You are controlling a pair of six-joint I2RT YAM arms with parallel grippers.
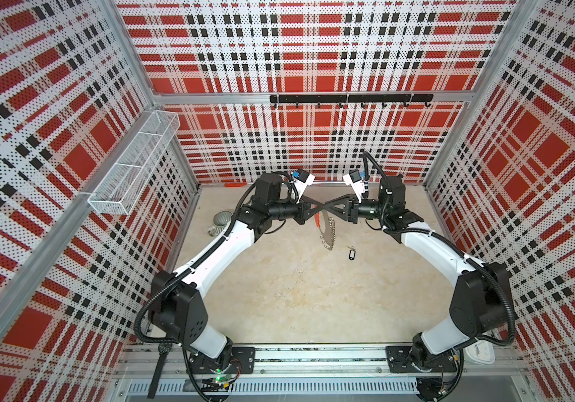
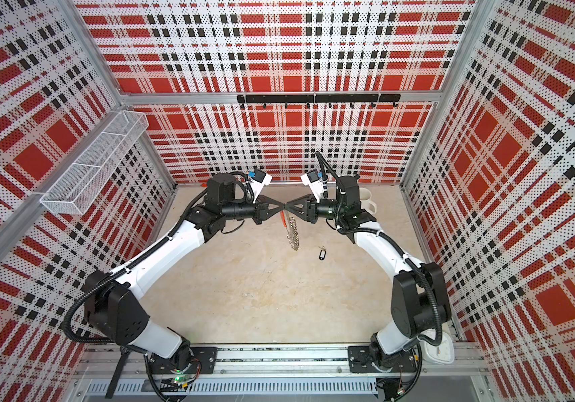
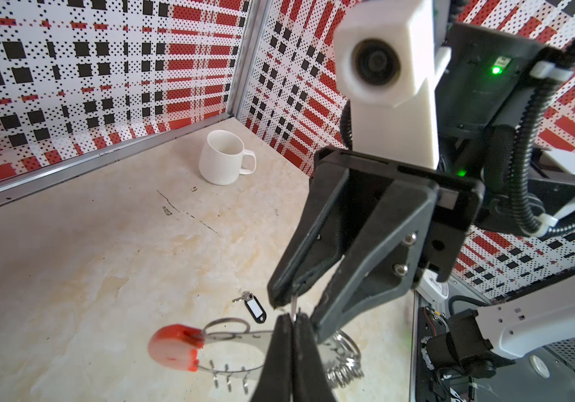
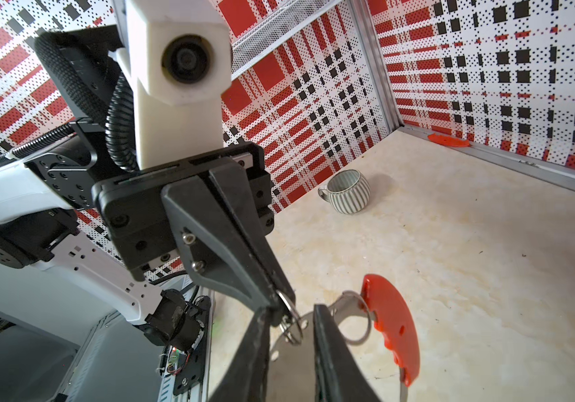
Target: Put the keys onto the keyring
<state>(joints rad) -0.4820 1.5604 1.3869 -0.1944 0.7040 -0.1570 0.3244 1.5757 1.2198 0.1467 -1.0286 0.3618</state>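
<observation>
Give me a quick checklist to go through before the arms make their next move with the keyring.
1. Grip: left end effector shut on the keyring: ok.
2. Height: keyring held off the table: ok.
3. Helper: right end effector open, straddling a wire loop: ok.
4. Goal: keys on the keyring: not ok; they lie on the table, apart.
5. Access: keys uncovered for pickup: ok.
6. Opening: wire loop pried apart: cannot tell.

Shiny metal keyring point(image 3: 240, 337), glossy mug point(image 3: 225, 158)

keys point(image 1: 351, 254) on table point(image 1: 296, 299), just right of keyring point(image 1: 327, 234)
</observation>
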